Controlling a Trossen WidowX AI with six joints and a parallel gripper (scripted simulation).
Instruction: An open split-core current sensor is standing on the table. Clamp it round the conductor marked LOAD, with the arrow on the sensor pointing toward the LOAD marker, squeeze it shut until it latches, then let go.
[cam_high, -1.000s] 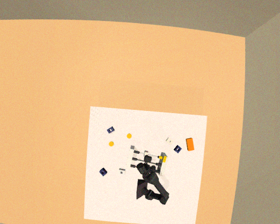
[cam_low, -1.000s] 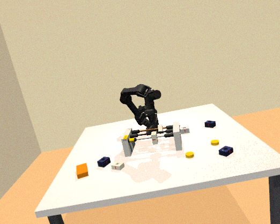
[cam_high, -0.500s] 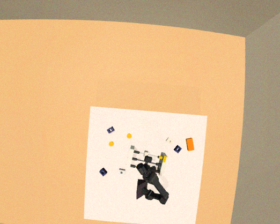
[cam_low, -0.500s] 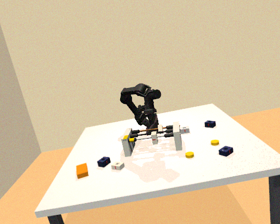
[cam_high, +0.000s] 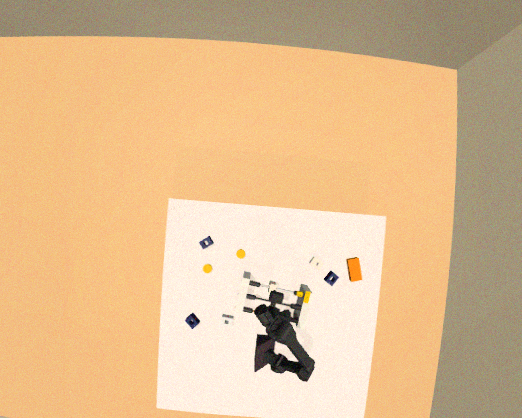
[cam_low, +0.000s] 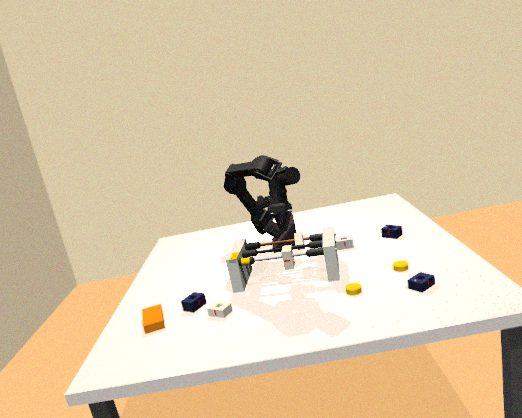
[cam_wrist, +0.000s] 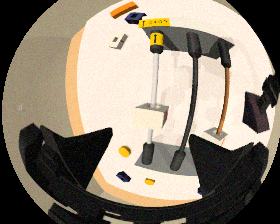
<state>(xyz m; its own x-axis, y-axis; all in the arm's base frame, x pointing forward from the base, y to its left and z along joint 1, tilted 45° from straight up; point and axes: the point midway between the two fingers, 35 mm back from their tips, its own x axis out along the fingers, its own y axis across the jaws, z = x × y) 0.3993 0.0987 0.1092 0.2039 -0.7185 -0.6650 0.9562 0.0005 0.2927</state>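
Beige walls and an orange floor surround a white table (cam_low: 450, 320) on dark legs. Above its middle hangs the gripper (cam_wrist: 150, 160), jaws spread wide apart and holding nothing; in the wrist view its two dark fingers sit low at either side, with the fixture between them.

Directly beyond the gripper, the white sensor (cam_wrist: 150, 118) is clamped round the pale grey conductor (cam_wrist: 155, 75), which runs to the yellow-capped end by the yellow marker (cam_wrist: 154, 23). In the exterior view the same sensor (cam_low: 288, 257) sits on the nearest of three rods, roughly midway between the two white end posts (cam_low: 331, 252). Whether it is latched, and which way its arrow points, is too small to tell. Beside that conductor run a black one (cam_wrist: 190, 87) and a copper one (cam_wrist: 226, 93), and a second small white block (cam_low: 299, 239) rides the far rod.

Farther out on the table lie three dark blue blocks (cam_low: 421, 281), two yellow discs (cam_low: 353, 288), a white block (cam_low: 219, 309) at the near left, another white block (cam_low: 344, 243) just beside the right post, and an orange block (cam_low: 153, 318) nearest the left edge.
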